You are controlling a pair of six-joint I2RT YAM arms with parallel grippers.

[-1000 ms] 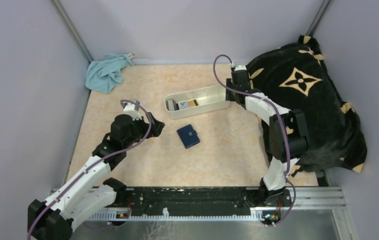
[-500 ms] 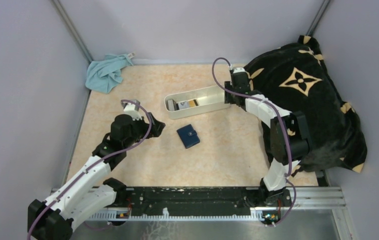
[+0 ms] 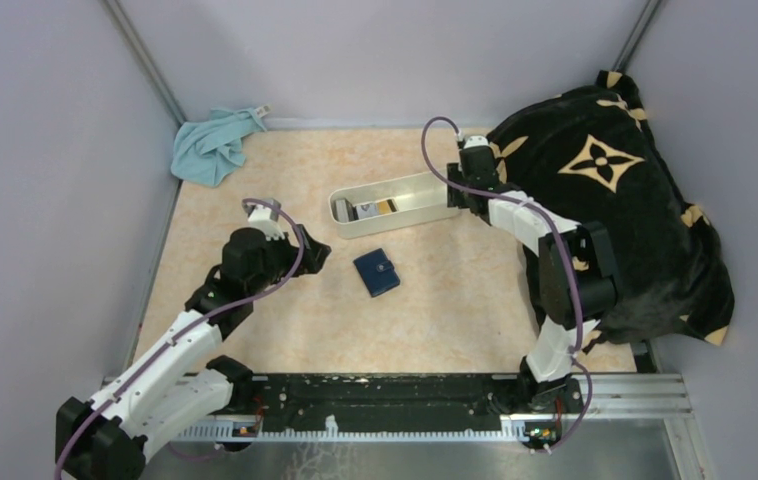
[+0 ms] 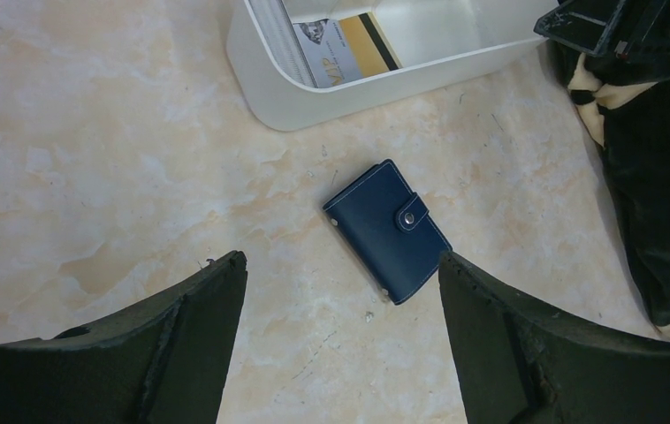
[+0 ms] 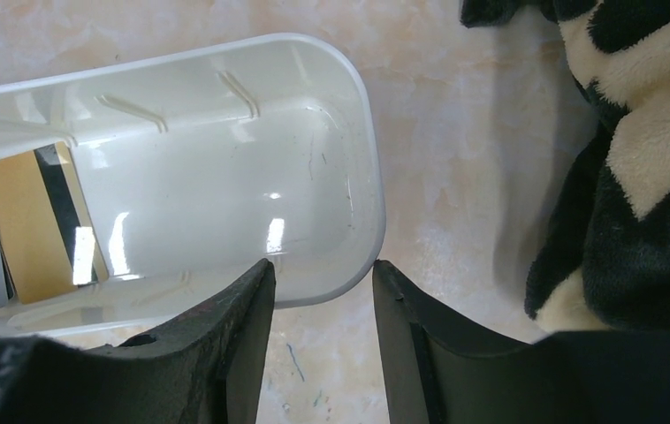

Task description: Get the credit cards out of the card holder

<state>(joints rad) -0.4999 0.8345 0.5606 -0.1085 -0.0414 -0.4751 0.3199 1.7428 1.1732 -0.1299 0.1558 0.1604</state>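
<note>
The card holder [image 3: 377,272] is a closed navy wallet with its snap tab shut, lying flat on the table. In the left wrist view it [image 4: 386,231] lies just ahead of my open, empty left gripper [image 4: 342,261], which hovers to its left in the top view [image 3: 313,252]. Credit cards [image 3: 375,209], one gold-striped and one pale, lie in the left end of a long white tray [image 3: 417,187]; they also show in the left wrist view [image 4: 340,49] and the right wrist view [image 5: 31,225]. My right gripper [image 5: 321,269] is open over the tray's right end [image 5: 362,177], holding nothing.
A black blanket with tan pattern [image 3: 615,200] is heaped along the right side, close to the right arm and the tray's end. A light blue cloth [image 3: 213,145] lies at the back left corner. Grey walls enclose the table.
The right wrist has shifted slightly nearer at the tray's right end. The left arm, the wallet and the tray have not moved.
</note>
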